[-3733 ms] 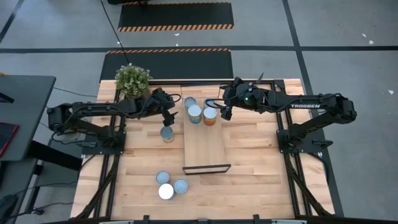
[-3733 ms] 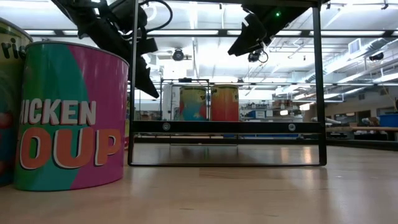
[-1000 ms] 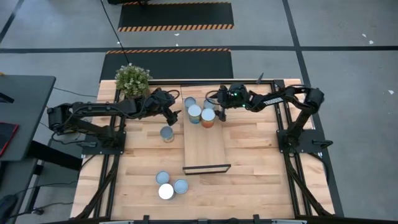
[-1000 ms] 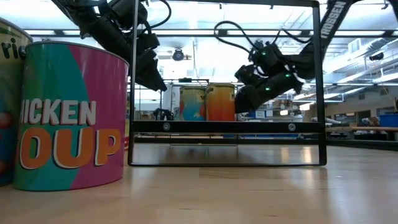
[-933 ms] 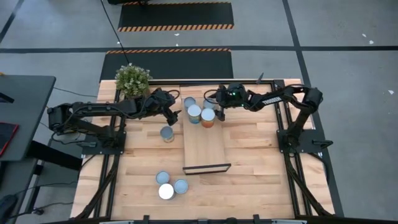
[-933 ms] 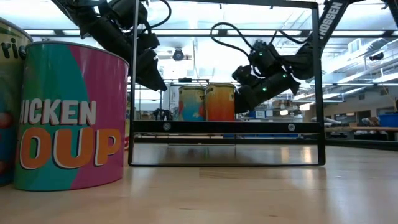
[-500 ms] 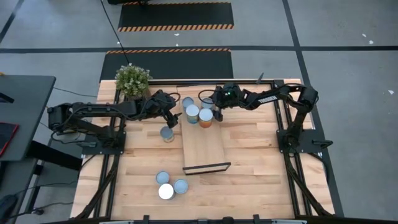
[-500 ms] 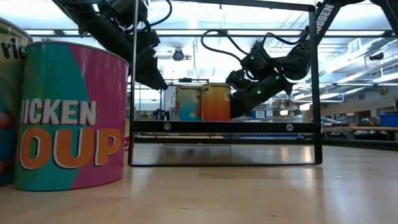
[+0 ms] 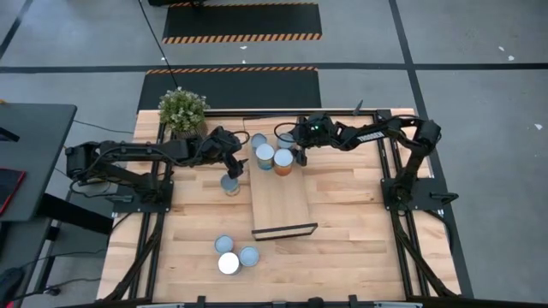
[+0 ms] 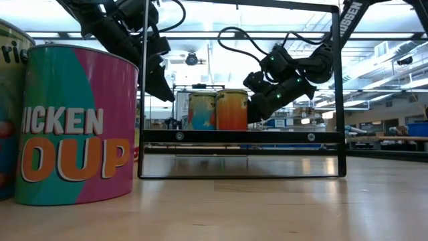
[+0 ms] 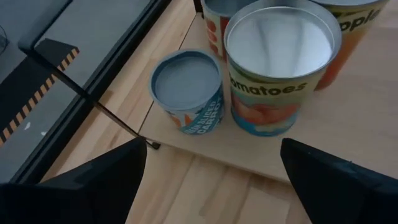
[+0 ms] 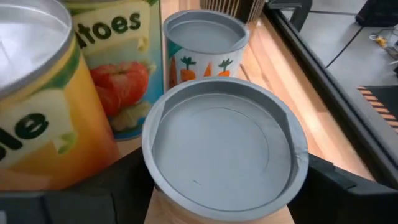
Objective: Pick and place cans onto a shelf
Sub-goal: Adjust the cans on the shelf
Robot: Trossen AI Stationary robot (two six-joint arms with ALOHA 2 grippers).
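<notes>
**Right gripper on a can at the shelf's far end**

High view: you get the whole layout here. The pale wood shelf (image 9: 280,190) runs down the table's middle with cans bunched at its far end. The right gripper (image 9: 294,146) sits right at that bunch, by the orange can (image 9: 283,161). The left gripper (image 9: 236,164) hangs over a lone can (image 9: 230,183) on the table (image 9: 360,231), just beside the shelf. 3 more cans (image 9: 231,255) sit grouped near the front edge. Plant (image 9: 182,109) in the far left corner.

Low view: this one shows labels side-on. A big pink and teal soup can (image 10: 75,124) fills the left, and 2 cans stand on the shelf board inside its thin black frame.

Left wrist: fingers spread wide, nothing between them. Ahead, a tomatoes can (image 11: 280,65) with a shiny flat lid.

Right wrist: dark fingers clamped on either side of a grey ridged-rim can (image 12: 225,152), a carrot-label can (image 12: 206,45) behind it.
</notes>
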